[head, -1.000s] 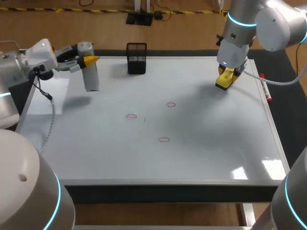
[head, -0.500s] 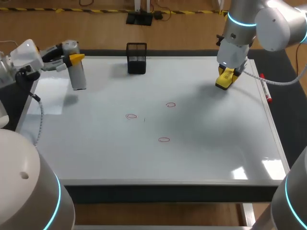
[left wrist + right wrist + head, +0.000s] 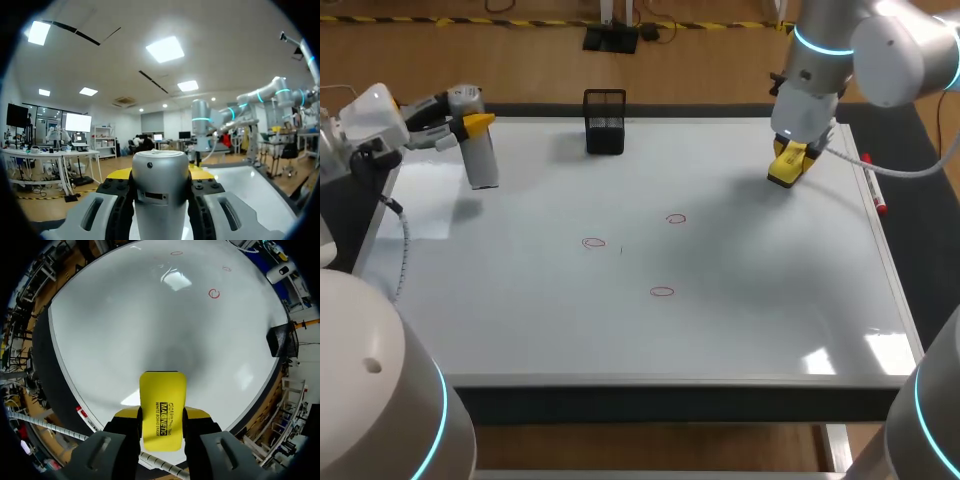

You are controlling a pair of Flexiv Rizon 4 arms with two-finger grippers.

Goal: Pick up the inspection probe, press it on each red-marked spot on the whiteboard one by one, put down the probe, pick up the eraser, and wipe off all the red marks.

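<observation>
Probe (image 3: 480, 150), gray and upright, is pinched in the left jaws over the far left corner of the whiteboard (image 3: 520, 330). The right jaws pinch the yellow eraser (image 3: 786, 166) near the far right corner. Three red rings (image 3: 662, 292) sit in the middle. A black basket (image 3: 605, 125) stands at the far edge.

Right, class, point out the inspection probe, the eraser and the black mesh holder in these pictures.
inspection probe (image 3: 482, 160): head view, on the middle of its silver barrel.
eraser (image 3: 162, 405): right wrist view, on its yellow printed face.
black mesh holder (image 3: 605, 135): head view, on its front wall.
</observation>
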